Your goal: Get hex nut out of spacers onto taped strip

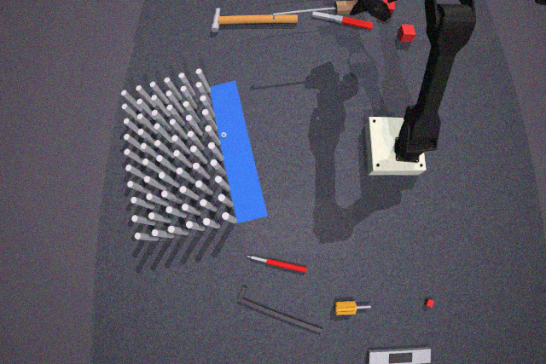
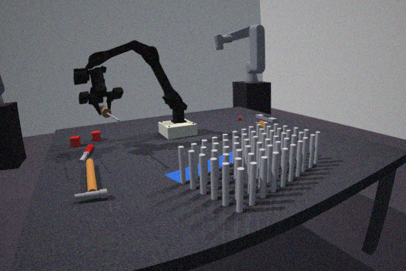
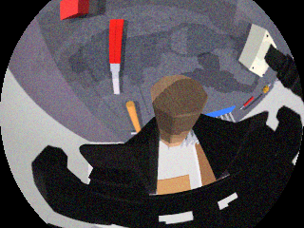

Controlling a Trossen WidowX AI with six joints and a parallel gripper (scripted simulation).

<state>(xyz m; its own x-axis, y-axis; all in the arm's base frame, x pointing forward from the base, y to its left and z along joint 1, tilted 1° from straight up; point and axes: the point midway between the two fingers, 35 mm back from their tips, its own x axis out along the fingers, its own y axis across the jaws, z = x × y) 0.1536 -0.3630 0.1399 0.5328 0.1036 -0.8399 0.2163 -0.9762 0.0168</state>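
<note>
The small hex nut lies on the blue taped strip, near its edge facing the spacers. The metal spacers all appear upright; in the exterior view the front ones hide the nut. My gripper is shut on the wooden handle of a thin hook tool. It holds the tool in the air, well away from the spacers and strip. The tool's metal rod points out toward the hammer side, its bent tip hanging free.
Below and around the raised tool lie a hammer, a red-handled blade and red blocks. Elsewhere lie a red screwdriver, a dark bent rod, a yellow-handled driver and a small red cube.
</note>
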